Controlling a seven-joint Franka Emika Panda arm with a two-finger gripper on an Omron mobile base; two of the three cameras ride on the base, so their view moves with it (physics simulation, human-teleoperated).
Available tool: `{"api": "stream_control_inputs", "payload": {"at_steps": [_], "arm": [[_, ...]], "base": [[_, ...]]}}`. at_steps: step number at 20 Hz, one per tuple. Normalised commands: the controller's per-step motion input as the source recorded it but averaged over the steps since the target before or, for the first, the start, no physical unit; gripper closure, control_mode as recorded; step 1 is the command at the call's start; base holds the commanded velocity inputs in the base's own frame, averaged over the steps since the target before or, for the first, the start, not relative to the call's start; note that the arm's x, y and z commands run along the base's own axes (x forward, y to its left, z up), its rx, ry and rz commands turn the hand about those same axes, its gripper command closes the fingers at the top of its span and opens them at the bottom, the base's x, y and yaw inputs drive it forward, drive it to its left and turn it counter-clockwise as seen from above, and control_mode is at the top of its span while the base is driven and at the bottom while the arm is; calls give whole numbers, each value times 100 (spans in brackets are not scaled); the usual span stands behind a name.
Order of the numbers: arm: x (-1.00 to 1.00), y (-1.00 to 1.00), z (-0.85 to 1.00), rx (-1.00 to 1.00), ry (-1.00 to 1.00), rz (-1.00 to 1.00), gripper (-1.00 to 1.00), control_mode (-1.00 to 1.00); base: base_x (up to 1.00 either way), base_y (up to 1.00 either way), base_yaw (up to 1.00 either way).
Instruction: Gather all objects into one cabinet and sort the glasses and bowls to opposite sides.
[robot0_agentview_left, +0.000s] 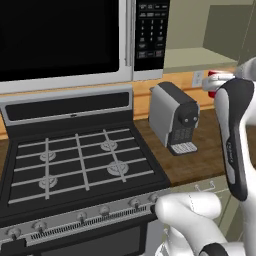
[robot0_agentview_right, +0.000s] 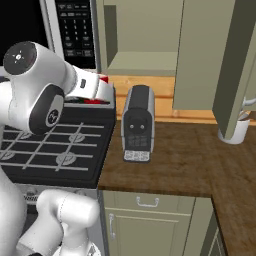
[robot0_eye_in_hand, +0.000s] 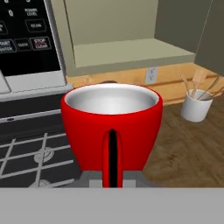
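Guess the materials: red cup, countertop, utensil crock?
Red cup: glossy glazed ceramic or plastic, going by its smooth sheen and pale grey inside. Countertop: dark wood, visible grain, matte. Utensil crock: plain white, probably ceramic, holding what look like wooden spoons. All rendered, so these are guesses.

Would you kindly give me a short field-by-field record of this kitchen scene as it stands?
held item: red cup with a handle, upright, close before the hand camera
gripper: jaws at the cup's handle; closure hidden
cabinet: olive-beige wall cabinet, door open, lower shelf bare
counter: wooden counter carrying grey coffee machine and white utensil crock
left of counter: black gas stove
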Motion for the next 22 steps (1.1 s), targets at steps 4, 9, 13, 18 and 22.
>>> {"api": "stream_control_inputs", "payload": {"at_steps": [4,9,13,18,22], "arm": [[-61,0,1,18,6,6,100,-100],[-96,0,2,20,6,0,100,-100],[-98,0,-5,2,10,0,100,-100],[-72,6,-12,-5,5,-2,100,-100],[-1,-1,-5,-1,0,-11,100,-100]], "base": [[0,0,0],[0,0,0],[0,0,0],[0,0,0],[0,0,0]]}}
